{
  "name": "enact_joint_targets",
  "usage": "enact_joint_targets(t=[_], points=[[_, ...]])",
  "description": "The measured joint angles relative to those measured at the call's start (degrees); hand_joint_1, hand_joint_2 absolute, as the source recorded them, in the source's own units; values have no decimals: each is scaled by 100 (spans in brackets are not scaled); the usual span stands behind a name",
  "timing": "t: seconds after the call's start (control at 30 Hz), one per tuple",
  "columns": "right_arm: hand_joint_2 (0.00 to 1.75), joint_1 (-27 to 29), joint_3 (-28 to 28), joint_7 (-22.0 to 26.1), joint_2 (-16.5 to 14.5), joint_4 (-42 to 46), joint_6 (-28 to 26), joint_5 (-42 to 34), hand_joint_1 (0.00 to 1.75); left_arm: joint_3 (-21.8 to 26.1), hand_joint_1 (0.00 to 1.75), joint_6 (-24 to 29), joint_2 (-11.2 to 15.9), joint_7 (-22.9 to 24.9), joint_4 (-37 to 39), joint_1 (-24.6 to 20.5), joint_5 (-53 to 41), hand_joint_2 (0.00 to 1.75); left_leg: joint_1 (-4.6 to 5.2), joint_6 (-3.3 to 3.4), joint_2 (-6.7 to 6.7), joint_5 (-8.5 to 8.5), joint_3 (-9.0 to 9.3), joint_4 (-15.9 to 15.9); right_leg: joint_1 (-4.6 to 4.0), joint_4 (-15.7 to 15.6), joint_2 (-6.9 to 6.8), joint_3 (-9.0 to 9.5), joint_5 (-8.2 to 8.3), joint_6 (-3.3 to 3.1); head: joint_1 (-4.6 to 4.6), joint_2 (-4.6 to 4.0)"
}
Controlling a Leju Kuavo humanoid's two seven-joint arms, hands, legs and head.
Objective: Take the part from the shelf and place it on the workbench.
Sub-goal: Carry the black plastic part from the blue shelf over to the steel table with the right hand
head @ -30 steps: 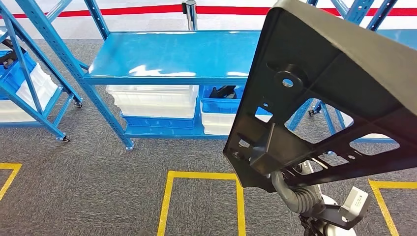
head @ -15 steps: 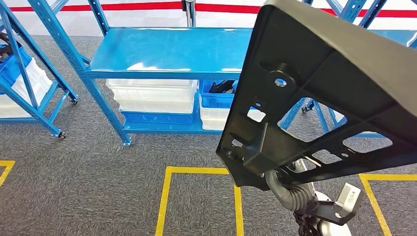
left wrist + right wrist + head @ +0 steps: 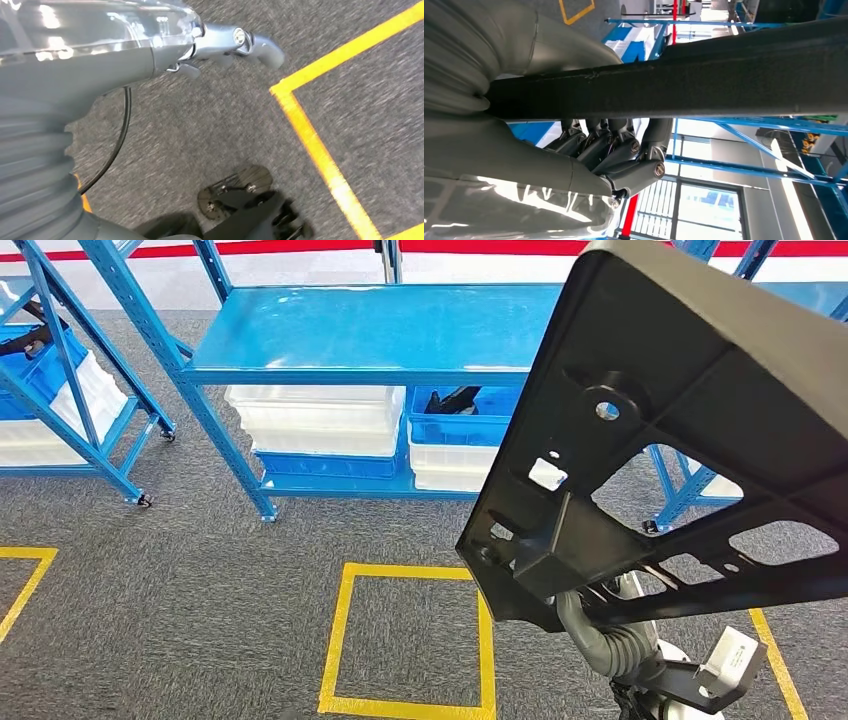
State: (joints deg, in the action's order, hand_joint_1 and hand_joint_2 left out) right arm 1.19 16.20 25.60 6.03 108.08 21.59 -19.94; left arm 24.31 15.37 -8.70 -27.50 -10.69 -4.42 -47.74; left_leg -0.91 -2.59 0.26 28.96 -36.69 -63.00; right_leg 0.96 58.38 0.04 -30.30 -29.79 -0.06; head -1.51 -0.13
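Black moulded plastic takes up the right of the head view: the part (image 3: 690,430), a broad flat panel with cut-outs and a round boss, is held up high and tilted, well above the grey carpet (image 3: 200,580). It sits directly over the right hand (image 3: 624,155), which grips it from below. From the right wrist view, the part's thick dark edge (image 3: 684,85) crosses the frame, and the dark fingers (image 3: 599,145) are curled up tight against one side of it while the grey thumb bears on the other, so the hand is clamped on the part.

Beyond it stands the blue shelf (image 3: 370,330), its broad top level bare and glossy, with white bins (image 3: 315,420) and a blue crate (image 3: 450,428) on the level under it. A second blue rack (image 3: 60,390) stands off to the left. Yellow tape (image 3: 345,630) marks a square on the carpet in front of the shelf, and a red barrier belt runs above the far floor.

The left hand (image 3: 235,45) hangs over the carpet, holding nothing, its fingers loosely extended, near a yellow tape corner (image 3: 300,125).

A small white label sits on the wrist bracket (image 3: 725,660); its writing is too small to read.
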Motion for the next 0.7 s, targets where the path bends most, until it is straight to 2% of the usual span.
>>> enact_joint_targets(t=[0.07, 0.1, 0.13, 0.17, 0.2, 0.27, 0.3, 0.33, 0.37, 0.43, 0.47, 0.53, 0.6, 0.63, 0.67, 0.7], points=[[175, 19, -1, 20, -19, 13, 2, 18, 175, -1, 0, -4, -1, 0, 0, 6, -13, 175, -1, -12, -3, 492, -217, -720, -10, 3, -9, -93, 70, -52, -71, 0], [175, 32, -1, 26, -26, 15, 3, 28, 175, -1, 0, -7, -2, 1, 0, 10, -18, 175, 0, -14, -4, 651, -293, -1060, -20, 5, -12, -137, 103, -59, -101, 0], [175, 43, -1, 31, -31, 16, 4, 43, 175, -2, 0, -9, -2, 1, 0, 14, -23, 175, 0, -13, -4, 699, -288, -1240, -30, 8, -13, -177, 134, -63, -127, 0], [175, 51, -2, 37, -34, 16, 4, 61, 175, -2, 0, -10, -2, 2, 0, 17, -28, 175, 1, -6, -4, 643, -184, -1204, -37, 10, -14, -212, 162, -64, -147, 0], [175, 56, -5, 49, -38, 18, 3, 86, 175, -2, 0, -11, -1, 2, 0, 19, -31, 175, 4, 2, 2, 509, 22, -948, -42, 12, -27, -238, 183, -62, -167, 0], [175, 59, -14, 85, -45, 30, -4, 167, 175, -2, 0, -7, -1, 4, -1, 9, -38, 175, 36, 30, 108, 248, 566, -97, -54, 17, -60, -266, 213, -46, -216, 0], [175, 60, -22, 107, -47, 42, -11, 211, 175, -2, 0, -4, -1, 4, -1, -5, -40, 175, 63, 48, 171, 184, 753, 239, -63, 21, -90, -275, 229, -24, -237, 0], [175, 61, -30, 123, -48, 56, -16, 250, 175, -2, 0, -3, -1, 4, -2, -19, -42, 175, 89, 67, 213, 169, 848, 443, -70, 24, -116, -282, 247, 3, -246, 0], [175, 63, -36, 133, -50, 67, -20, 280, 175, -2, 0, -4, -2, 3, -2, -29, -42, 175, 111, 89, 216, 181, 852, 506, -74, 25, -151, -290, 267, 33, -244, 0], [175, 65, -40, 142, -56, 84, -22, 311, 175, -2, 0, -11, -3, 3, -1, -25, -42, 175, 101, 168, 129, 133, 797, 525, -70, 30, -216, -303, 281, 96, -220, 0], [175, 65, -43, 145, -59, 92, -22, 317, 175, -1, 0, -15, -3, 4, -1, -21, -42, 175, 91, 220, 90, 97, 769, 535, -68, 87, -213, -335, 219, 125, -205, 0], [175, 70, -51, 152, -61, 108, -22, 320, 175, 3, 0, -20, -2, 5, -2, -19, -41, 175, 72, 308, 21, 26, 701, 552, -62, 535, -152, -533, -114, 165, -142, 0], [175, 84, -55, 157, -61, 112, -22, 322, 175, 6, 0, -27, -1, 4, -1, -8, -41, 175, 75, 335, -58, -18, 625, 540, -57, 1298, -104, -840, -506, 181, -66, 0], [175, 91, -55, 157, -61, 112, -23, 325, 175, 7, 0, -31, -2, 5, -1, 4, -41, 175, 74, 335, -103, -32, 594, 527, -54, 1555, -99, -930, -581, 185, -43, 0], [175, 96, -54, 157, -61, 112, -23, 327, 175, 7, 0, -35, -2, 9, 0, 17, -41, 175, 72, 332, -152, -40, 571, 510, -51, 1611, -95, -924, -543, 188, -26, 0], [175, 98, -54, 158, -61, 112, -24, 328, 175, 7, 0, -36, -2, 15, 0, 26, -41, 175, 68, 328, -206, -42, 555, 488, -44, 1431, -79, -807, -397, 189, -13, 0]])
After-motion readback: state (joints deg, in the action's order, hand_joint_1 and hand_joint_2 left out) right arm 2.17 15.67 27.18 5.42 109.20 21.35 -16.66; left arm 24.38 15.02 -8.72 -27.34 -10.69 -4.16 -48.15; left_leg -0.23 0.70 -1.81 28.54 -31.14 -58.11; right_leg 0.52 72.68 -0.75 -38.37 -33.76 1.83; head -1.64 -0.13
